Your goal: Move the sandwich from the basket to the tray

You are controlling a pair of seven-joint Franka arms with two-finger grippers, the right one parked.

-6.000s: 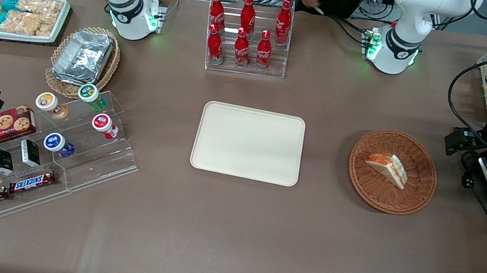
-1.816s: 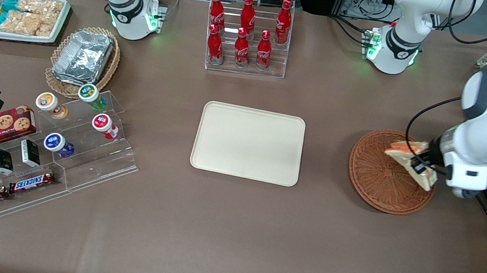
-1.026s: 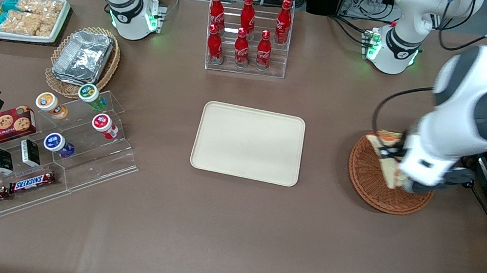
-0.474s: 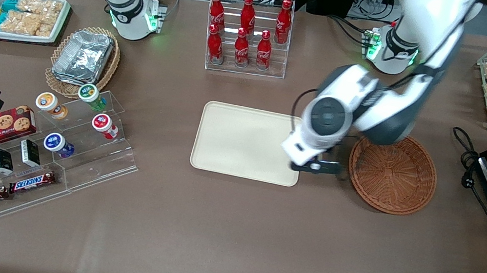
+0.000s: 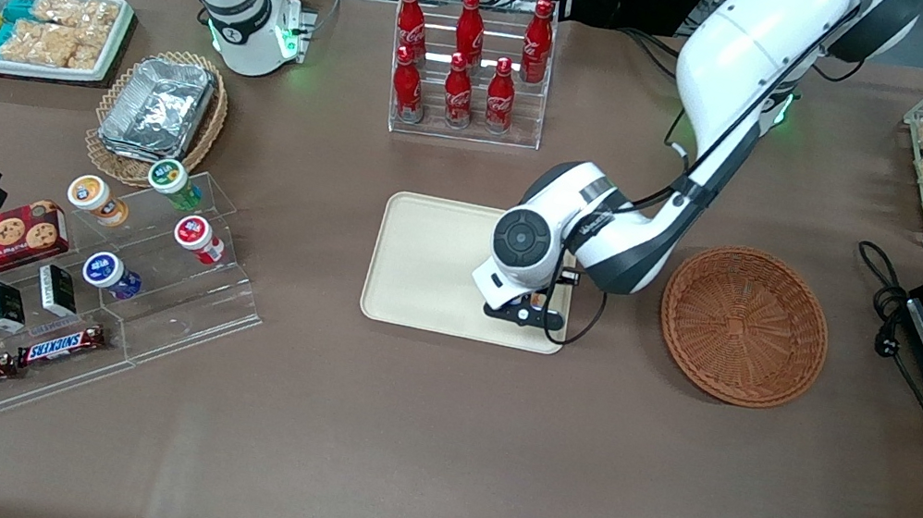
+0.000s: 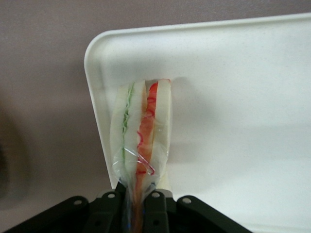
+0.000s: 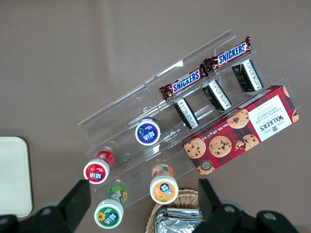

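Left wrist view shows the gripper [image 6: 137, 204] clamped on the wrapped sandwich [image 6: 142, 131], held edge-on over the tray [image 6: 233, 97] near its corner, while from the front the arm's wrist hides it, with the emptied basket [image 5: 744, 326] beside the tray, toward the working arm's end.

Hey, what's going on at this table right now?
The left arm is moving a wrapped sandwich from the wicker basket to the beige tray. Its tool is shut on the sandwich and hangs over the tray's end nearest the basket, with the sandwich pointing down at the tray's corner. The basket is empty now. The sandwich hasn't been let go yet, and whether it touches the tray can't be told.
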